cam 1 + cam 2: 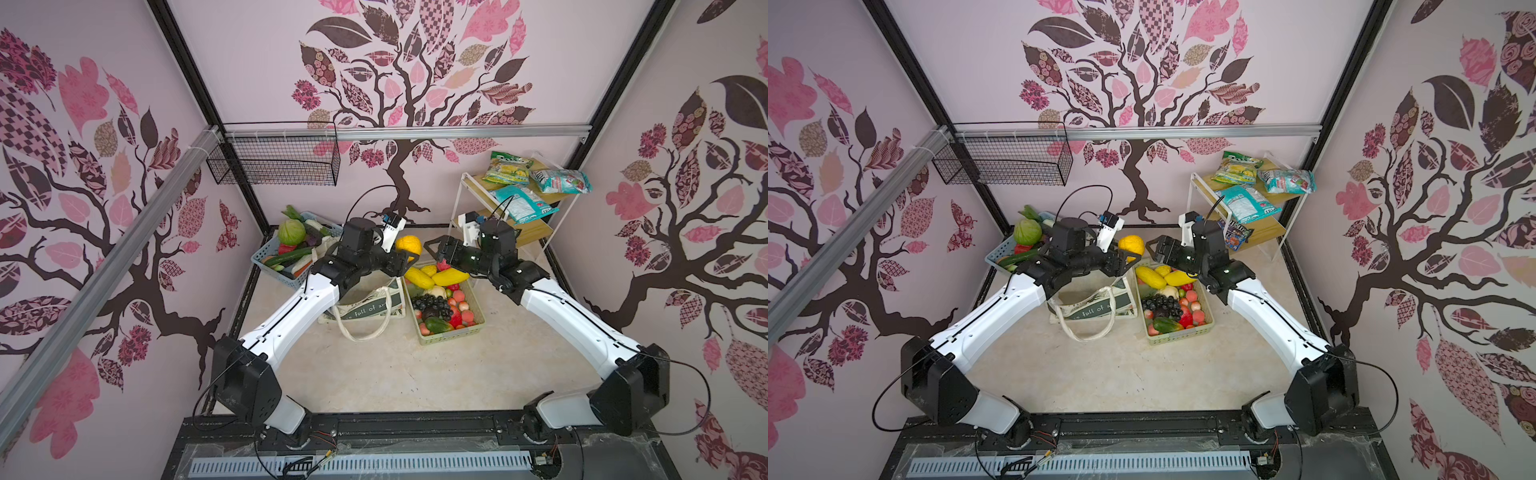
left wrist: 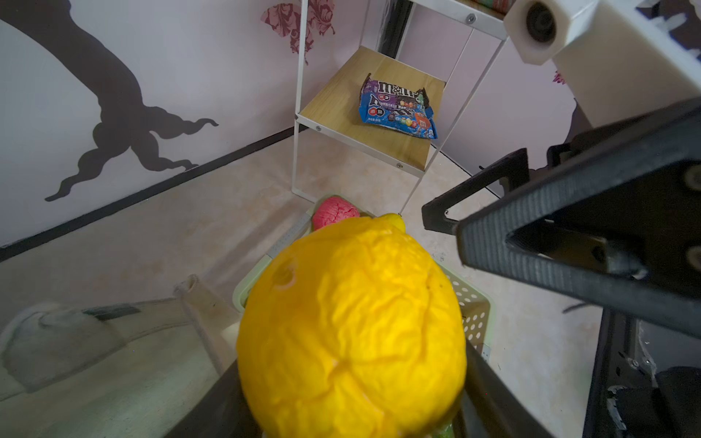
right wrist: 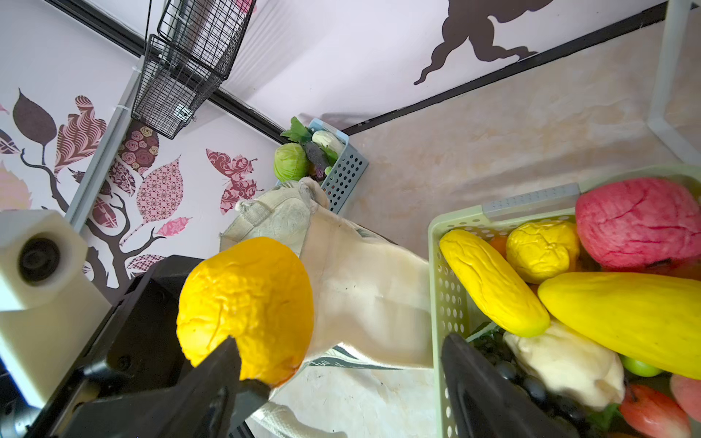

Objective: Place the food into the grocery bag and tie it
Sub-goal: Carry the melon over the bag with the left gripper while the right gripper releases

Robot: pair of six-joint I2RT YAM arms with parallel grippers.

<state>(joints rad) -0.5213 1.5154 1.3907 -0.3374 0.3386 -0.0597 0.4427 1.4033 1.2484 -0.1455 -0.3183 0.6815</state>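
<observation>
My left gripper (image 1: 409, 257) is shut on a big wrinkled yellow-orange fruit (image 1: 408, 245), held in the air above the far end of the grocery bag (image 1: 365, 305). In the left wrist view that fruit (image 2: 352, 322) fills the space between the jaws. The cream bag lies on the floor with its handles towards the front. My right gripper (image 1: 436, 249) hangs open just right of the fruit, over the far end of the pale-green basket (image 1: 451, 337). In the right wrist view its jaws (image 3: 341, 345) stand wide apart, the fruit (image 3: 246, 307) beside one finger. More food fills the basket: yellow fruits (image 1: 419, 277) and a grape bunch (image 1: 432, 305).
A blue basket (image 1: 266, 259) at the back left holds a green cabbage (image 1: 291, 232) and other vegetables. A white-framed wooden shelf (image 1: 536, 232) with snack packets (image 1: 523, 203) stands at the back right. A black wire basket (image 1: 274, 162) hangs from the rail.
</observation>
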